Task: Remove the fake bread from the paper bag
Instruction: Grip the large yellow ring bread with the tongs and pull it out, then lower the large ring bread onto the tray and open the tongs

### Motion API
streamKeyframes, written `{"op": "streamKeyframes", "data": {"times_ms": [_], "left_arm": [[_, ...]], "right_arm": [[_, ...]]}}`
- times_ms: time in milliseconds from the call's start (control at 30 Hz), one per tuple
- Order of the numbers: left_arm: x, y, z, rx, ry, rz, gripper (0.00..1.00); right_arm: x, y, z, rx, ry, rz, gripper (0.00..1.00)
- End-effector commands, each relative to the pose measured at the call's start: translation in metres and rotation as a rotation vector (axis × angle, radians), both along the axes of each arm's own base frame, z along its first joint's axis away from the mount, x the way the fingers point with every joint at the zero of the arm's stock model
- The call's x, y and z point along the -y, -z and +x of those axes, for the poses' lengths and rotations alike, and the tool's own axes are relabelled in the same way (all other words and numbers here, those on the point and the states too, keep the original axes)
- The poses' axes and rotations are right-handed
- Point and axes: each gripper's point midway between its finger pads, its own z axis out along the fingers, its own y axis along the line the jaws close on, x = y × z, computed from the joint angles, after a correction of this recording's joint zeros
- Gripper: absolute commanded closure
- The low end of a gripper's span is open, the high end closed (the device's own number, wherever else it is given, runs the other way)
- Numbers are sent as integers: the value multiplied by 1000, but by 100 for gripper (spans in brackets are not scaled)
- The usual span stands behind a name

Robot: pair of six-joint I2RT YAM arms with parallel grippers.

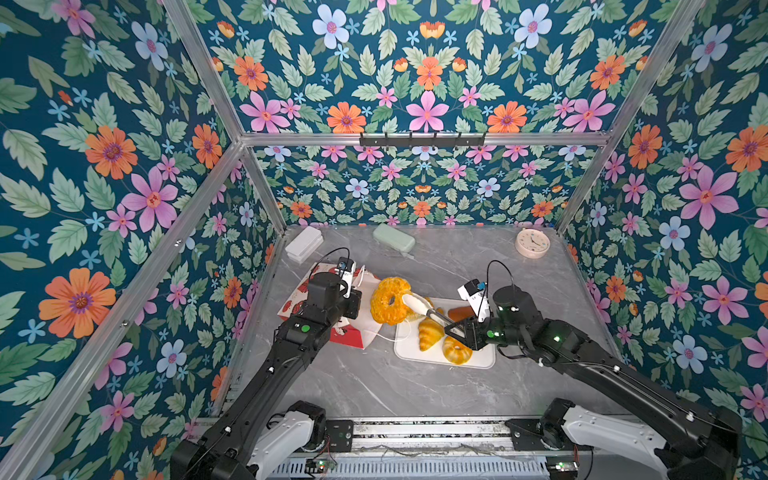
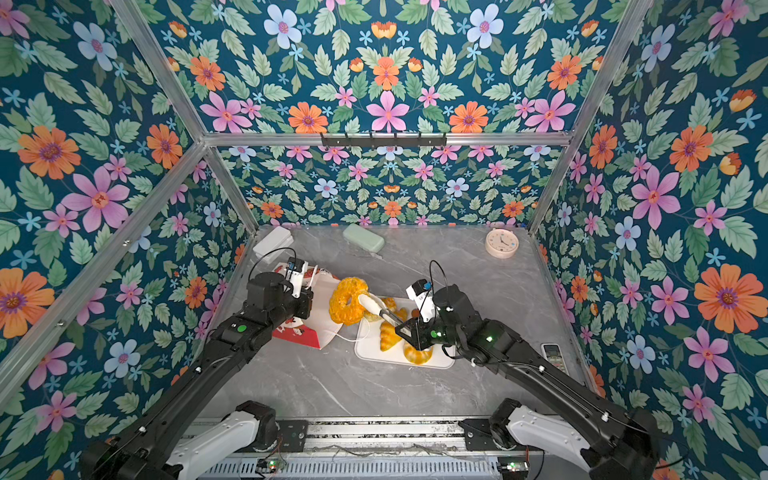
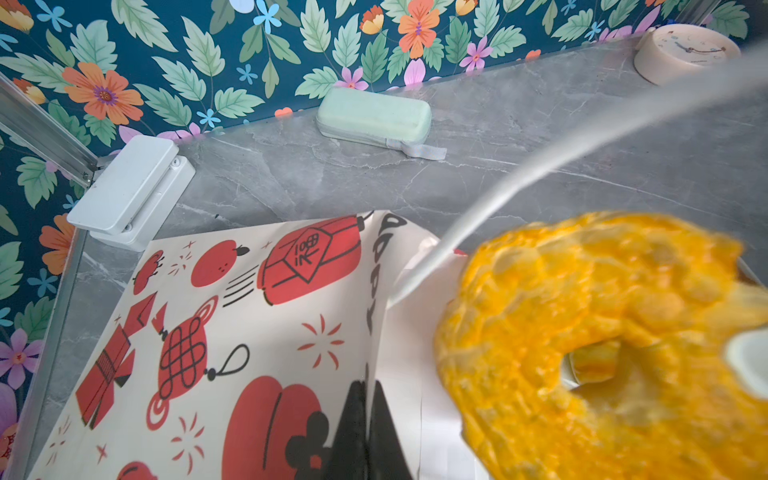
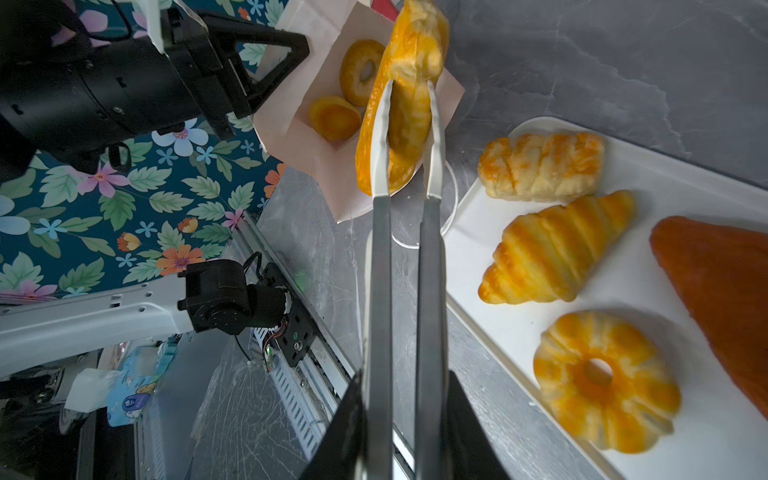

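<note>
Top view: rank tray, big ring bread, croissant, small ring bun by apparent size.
1. tray
2. big ring bread, held in tongs, so possibly nearer the camera and looking larger
3. croissant and small ring bun: look about alike, not ranked

The paper bag [image 1: 296, 305], white with red prints, lies tilted at centre-left of a top view. The large ring [image 1: 390, 301] is upright at its mouth. The croissant [image 1: 430, 333] and ring bun [image 1: 456, 351] lie to the lower right.
</note>
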Motion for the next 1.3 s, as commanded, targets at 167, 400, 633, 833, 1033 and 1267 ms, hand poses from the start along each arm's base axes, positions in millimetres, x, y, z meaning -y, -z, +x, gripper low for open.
{"op": "streamKeyframes", "data": {"times_ms": [167,400,633,833,1033,1267], "left_arm": [[-1,-5,2,16,-8,-4,100],[1,-6,1,16,4,-10,100],[2,-6,0,17,8,-15,100],[3,-6,1,15,12,-17,100],[3,-5,1,11,15,-17,100],[4,-5,1,11,15,-17,100]], "right_arm": [[55,4,-15,16,152,-115,79],[73,17,-22,0,216,-110,78],[85,32,-28,-38,263,-120,78],[96,53,-32,-78,307,-162,77],[109,67,-36,-114,353,-208,75],[122,78,-44,-155,397,-246,69]]}}
